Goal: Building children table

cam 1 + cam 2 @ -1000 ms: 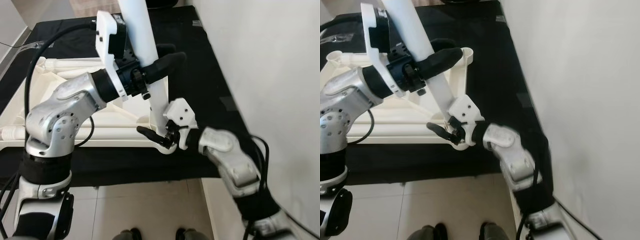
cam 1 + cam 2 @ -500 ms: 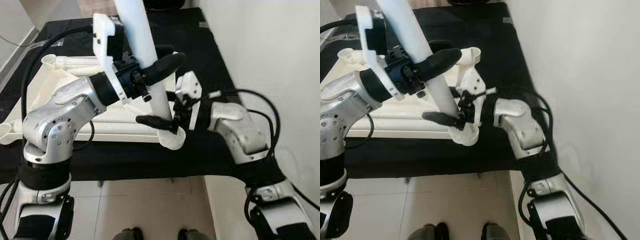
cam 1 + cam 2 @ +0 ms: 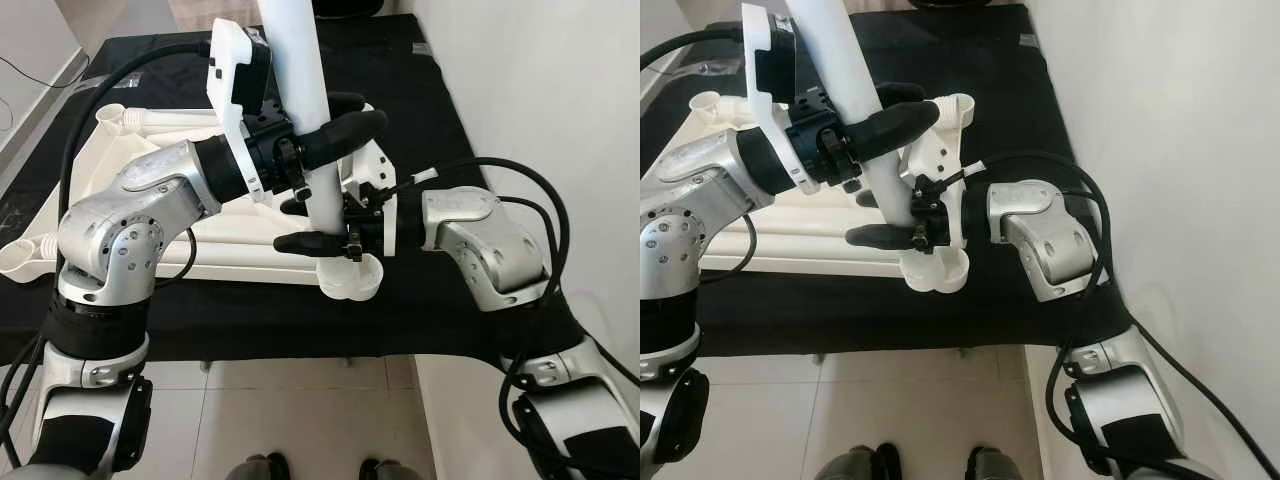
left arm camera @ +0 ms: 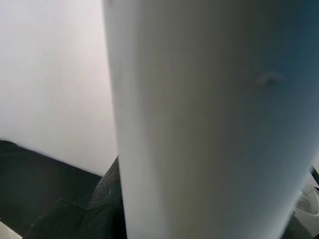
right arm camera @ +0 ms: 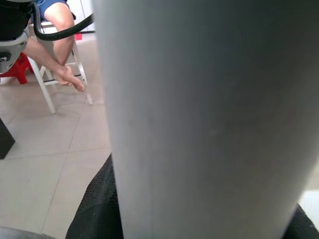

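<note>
A white table leg (image 3: 300, 80) is held upright, its lower end above the corner socket (image 3: 350, 281) of the white upturned table top (image 3: 230, 256). My left gripper (image 3: 345, 113) is shut on the leg about halfway up, one black finger (image 3: 350, 126) across its front. My right gripper (image 3: 284, 226) comes in from the right just above the socket, and its two fingers (image 3: 305, 243) are shut on the leg's lower end. In both wrist views the leg (image 4: 209, 119) (image 5: 199, 114) sits close up against black finger pads (image 5: 94, 204).
The table top lies on a black mat (image 3: 430, 110) with another white leg (image 3: 170, 121) lying on it at the back left. A white wall (image 3: 560, 100) runs close along the right. Tiled floor (image 3: 300, 410) lies in front. A seated person's leg (image 5: 60, 30) shows in the right wrist view.
My right gripper rose from the table's corner socket to the leg's lower end and closed around it, its wrist turning. The left gripper kept its hold; the camera shifted slightly.
</note>
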